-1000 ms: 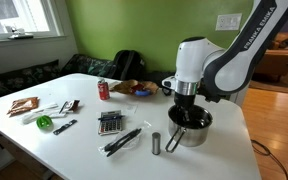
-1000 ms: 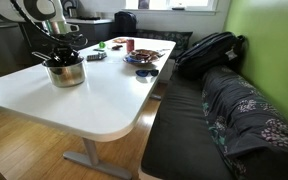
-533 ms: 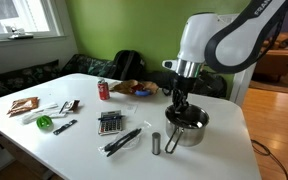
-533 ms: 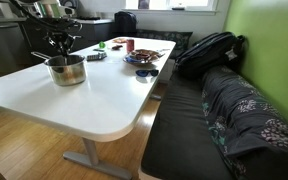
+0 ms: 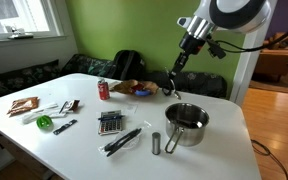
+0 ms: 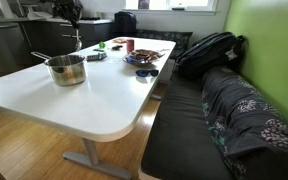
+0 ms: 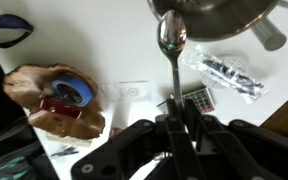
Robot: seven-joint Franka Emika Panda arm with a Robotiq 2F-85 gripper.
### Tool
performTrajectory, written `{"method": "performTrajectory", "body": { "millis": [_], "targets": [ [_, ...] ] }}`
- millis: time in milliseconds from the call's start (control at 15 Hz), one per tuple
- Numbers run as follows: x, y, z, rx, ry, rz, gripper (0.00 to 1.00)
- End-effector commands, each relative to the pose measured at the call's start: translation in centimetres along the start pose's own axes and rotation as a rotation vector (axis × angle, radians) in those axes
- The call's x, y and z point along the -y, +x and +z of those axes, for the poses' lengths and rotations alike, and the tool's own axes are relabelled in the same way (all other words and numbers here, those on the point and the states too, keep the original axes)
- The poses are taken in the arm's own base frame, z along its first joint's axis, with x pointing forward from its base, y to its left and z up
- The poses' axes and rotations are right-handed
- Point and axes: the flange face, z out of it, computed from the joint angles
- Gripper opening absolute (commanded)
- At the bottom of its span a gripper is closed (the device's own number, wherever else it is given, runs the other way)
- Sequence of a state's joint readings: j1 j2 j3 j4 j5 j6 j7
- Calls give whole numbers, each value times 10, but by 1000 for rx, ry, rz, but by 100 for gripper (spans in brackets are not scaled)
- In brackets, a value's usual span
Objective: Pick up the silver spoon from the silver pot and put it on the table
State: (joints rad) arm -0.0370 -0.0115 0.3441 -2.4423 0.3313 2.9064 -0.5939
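Observation:
The silver pot [image 5: 187, 124] stands on the white table [image 5: 84, 145] near its right end, handle toward the front; it also shows in the other exterior view [image 6: 66, 69] and at the top of the wrist view [image 7: 214, 12]. My gripper [image 5: 185, 50] is high above the pot and shut on the handle of the silver spoon [image 5: 174, 76]. The spoon hangs bowl-down, clear of the pot's rim. In the wrist view the spoon [image 7: 172, 35] runs out from between the fingers [image 7: 178, 112]. In an exterior view the gripper [image 6: 70, 14] sits at the top edge with the spoon [image 6: 77, 40] below it.
A small grey cylinder [image 5: 156, 143] stands beside the pot. Wrapped cutlery [image 5: 122, 140], a calculator [image 5: 109, 122], a red can [image 5: 103, 89], a green object [image 5: 44, 123] and a plate [image 5: 144, 92] lie on the table. A backpack [image 6: 209, 50] sits on the bench.
The arm has risen from down at the pot to well above it. The spoon has come up out of the pot in the gripper.

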Motion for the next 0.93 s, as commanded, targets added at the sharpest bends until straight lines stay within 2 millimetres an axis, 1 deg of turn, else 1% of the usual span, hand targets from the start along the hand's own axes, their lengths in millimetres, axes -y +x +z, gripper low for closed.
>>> {"method": "performTrajectory", "body": {
  "millis": [0, 67, 133, 267, 400, 467, 533, 667, 733, 800, 867],
  "targets": [
    [-29, -11, -46, -119, -75, 141, 3],
    [-36, -17, -49, -112, -96, 152, 3],
    [-29, 0, -38, -101, -62, 109, 13],
    [-39, -7, -47, -107, -84, 129, 13],
    [-40, -10, -47, -104, -87, 133, 13],
    [-56, -14, -40, -84, -125, 166, 3],
    [-84, -32, -38, -55, -183, 178, 3],
    [-131, -49, -43, 35, -225, 198, 3],
    [-153, -60, -45, 78, -254, 204, 3],
    [-171, -68, -49, 127, -278, 209, 3],
    [-186, -75, -49, 184, -293, 205, 3]
  ]
}}
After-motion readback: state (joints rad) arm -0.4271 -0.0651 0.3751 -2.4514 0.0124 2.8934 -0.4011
